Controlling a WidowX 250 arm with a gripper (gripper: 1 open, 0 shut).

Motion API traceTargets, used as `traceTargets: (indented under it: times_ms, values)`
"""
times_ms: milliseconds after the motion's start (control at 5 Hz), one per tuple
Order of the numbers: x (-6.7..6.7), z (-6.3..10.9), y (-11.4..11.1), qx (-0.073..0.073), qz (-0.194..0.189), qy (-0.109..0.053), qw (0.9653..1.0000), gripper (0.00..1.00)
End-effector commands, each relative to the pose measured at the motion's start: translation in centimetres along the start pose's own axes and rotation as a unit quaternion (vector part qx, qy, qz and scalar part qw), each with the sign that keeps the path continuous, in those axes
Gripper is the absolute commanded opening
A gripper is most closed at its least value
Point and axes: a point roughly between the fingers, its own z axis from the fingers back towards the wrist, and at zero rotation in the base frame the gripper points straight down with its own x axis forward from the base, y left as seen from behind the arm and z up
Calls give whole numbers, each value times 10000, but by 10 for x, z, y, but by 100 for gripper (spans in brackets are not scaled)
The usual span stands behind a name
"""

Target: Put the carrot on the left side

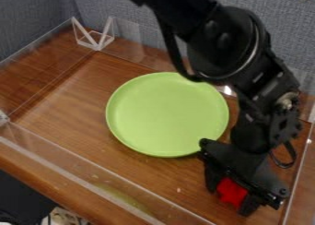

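One carrot (231, 191) sits between the gripper (234, 194) jaws, apparently clamped; lift clear before crossing the plate (160, 113) leftward.

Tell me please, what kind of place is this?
Probably a robot test bench in a lab, not a home. A wooden table is fenced by a clear plastic wall, and a black robot arm works over a green plate and a red carrot.
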Motion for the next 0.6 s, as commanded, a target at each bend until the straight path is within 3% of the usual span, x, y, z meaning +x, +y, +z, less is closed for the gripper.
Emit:
traceTargets:
  times_ms: [0, 200, 400]
  values:
    - [10, 21, -4, -91, -63, -348, 9993, 0]
    - [15, 32, -4, -98, -115, -463, 9988, 0]
    - [22, 54, 3, -104, -116, -671, 9976, 0]
